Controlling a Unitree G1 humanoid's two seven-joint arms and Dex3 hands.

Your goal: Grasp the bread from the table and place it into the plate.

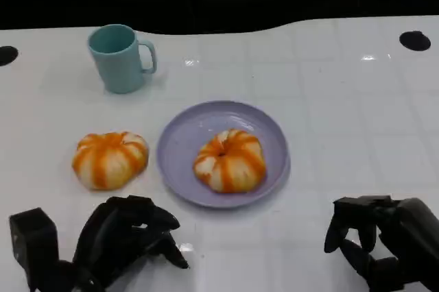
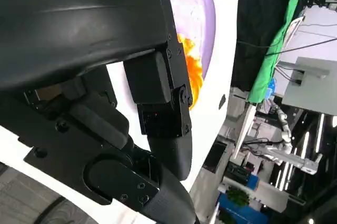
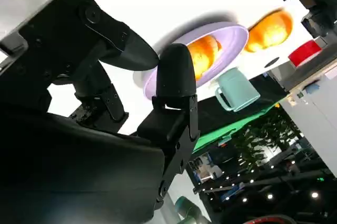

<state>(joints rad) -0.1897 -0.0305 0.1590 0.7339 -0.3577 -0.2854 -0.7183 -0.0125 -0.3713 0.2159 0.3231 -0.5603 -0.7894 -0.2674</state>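
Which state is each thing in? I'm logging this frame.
Round orange-striped bread on the plate: resting inside.
Round orange-striped bread on the table: lying free, beside the plate.
Lilac round plate: holds one bread.
Teal ceramic mug: upright.
Left hand: holds nothing.
Right hand: holds nothing.

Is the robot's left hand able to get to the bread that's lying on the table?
Probably yes. The left hand is just in front of the bread on the table, holding nothing, and only bare white table lies between them.

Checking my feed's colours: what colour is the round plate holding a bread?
Pale lilac plate, clearest in the head view.
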